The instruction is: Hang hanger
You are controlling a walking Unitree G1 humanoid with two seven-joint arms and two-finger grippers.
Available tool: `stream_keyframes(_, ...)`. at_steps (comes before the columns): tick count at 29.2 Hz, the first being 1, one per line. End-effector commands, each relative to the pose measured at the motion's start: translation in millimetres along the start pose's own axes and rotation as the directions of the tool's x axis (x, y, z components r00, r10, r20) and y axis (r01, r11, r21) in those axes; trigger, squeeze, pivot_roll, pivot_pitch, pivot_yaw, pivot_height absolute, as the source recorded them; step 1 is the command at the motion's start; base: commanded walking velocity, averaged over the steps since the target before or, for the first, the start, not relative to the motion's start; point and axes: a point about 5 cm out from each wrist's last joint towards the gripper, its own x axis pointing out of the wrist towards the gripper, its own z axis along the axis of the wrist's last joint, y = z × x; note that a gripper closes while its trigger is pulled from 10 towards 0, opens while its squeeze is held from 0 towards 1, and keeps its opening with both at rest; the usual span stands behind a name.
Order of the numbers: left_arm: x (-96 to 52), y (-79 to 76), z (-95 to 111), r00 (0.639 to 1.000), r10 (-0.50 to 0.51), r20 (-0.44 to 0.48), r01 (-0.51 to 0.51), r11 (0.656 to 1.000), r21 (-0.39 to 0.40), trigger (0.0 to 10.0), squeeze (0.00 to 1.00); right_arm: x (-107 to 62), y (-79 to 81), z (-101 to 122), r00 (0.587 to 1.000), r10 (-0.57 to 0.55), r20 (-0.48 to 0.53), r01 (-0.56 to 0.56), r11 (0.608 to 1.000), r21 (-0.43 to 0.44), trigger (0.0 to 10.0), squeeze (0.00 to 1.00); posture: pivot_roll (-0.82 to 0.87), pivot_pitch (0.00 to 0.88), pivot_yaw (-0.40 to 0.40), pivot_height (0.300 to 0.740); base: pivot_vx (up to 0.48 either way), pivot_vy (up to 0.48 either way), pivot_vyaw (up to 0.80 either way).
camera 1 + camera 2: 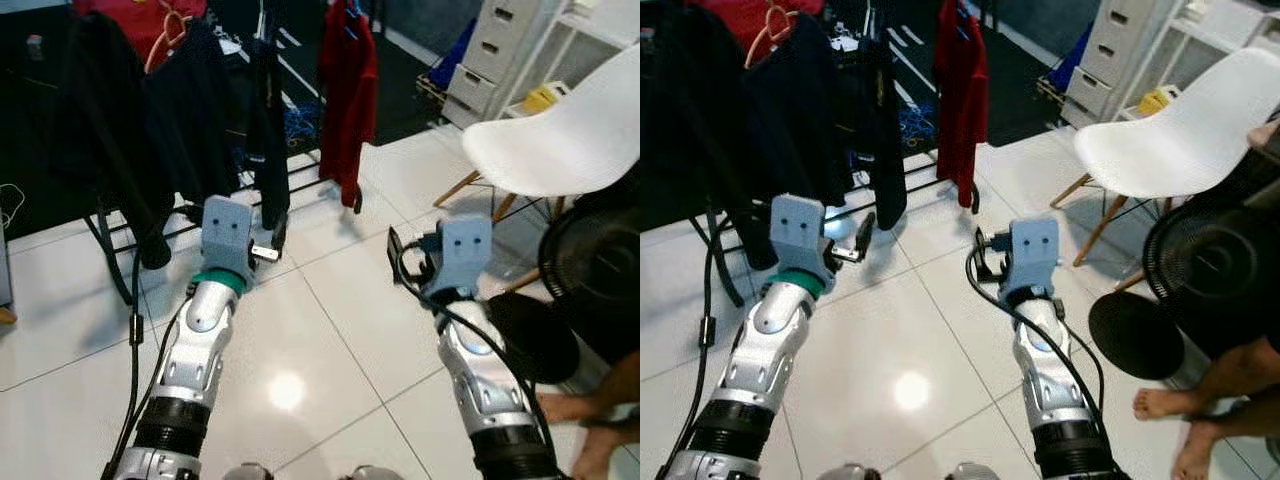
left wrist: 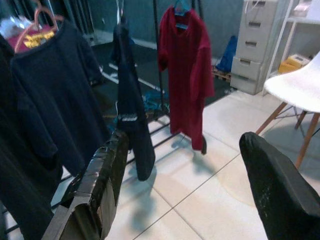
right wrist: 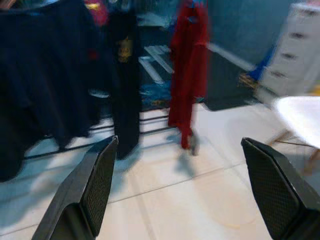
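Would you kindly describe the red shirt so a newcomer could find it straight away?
Start at the clothes rack standing on the white tiled floor, hung mostly with dark garments. The red shirt hangs at its end nearest the white chair, on a blue hanger. It is the only red garment hanging full length and unobstructed.

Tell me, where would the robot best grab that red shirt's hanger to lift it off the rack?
Probably the blue hanger at its neck, just under the hook, approached from the front: the red shirt covers its shoulders. Both the left gripper and right gripper are open and empty.
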Motion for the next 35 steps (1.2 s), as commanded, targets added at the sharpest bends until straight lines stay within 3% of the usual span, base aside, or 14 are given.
stream_keyframes(1,2.0,-4.5,5.0,1.000,-0.015,0.019,0.015,1.000,0.002,10.0,0.00,-1.2,-10.9,-1.9,0.999,-0.043,-0.011,0.043,0.999,0.004,10.0,0.00,-0.06,0.000,0.002,0.740,0.465,0.000,0.00)
stream_keyframes(6,2.1,-9.6,6.7,0.999,-0.032,0.033,0.031,0.999,0.018,10.0,0.00,4.2,-13.6,11.4,0.995,-0.075,0.064,0.076,0.997,-0.019,10.0,0.00,-0.06,0.000,0.007,0.740,0.465,0.000,0.00)
stream_keyframes(24,0.8,-13.2,6.7,0.999,-0.041,0.035,0.041,0.999,0.019,10.0,0.00,4.9,-11.4,9.1,0.997,-0.062,0.051,0.061,0.998,0.017,10.0,0.00,-0.06,0.000,0.012,0.740,0.463,0.000,0.00)
stream_keyframes(31,1.4,-13.4,7.8,0.998,-0.041,0.039,0.040,0.999,0.020,10.0,0.00,4.8,-10.2,10.2,0.998,-0.033,0.058,0.033,0.999,-0.013,10.0,0.00,-0.06,0.000,0.011,0.740,0.462,0.000,0.00)
stream_keyframes(35,1.1,-13.0,8.9,0.998,-0.037,0.043,0.036,0.999,0.020,10.0,0.00,6.1,-13.3,10.6,0.997,-0.045,0.063,0.046,0.999,-0.021,10.0,0.00,-0.06,0.000,0.010,0.740,0.461,0.000,0.76)
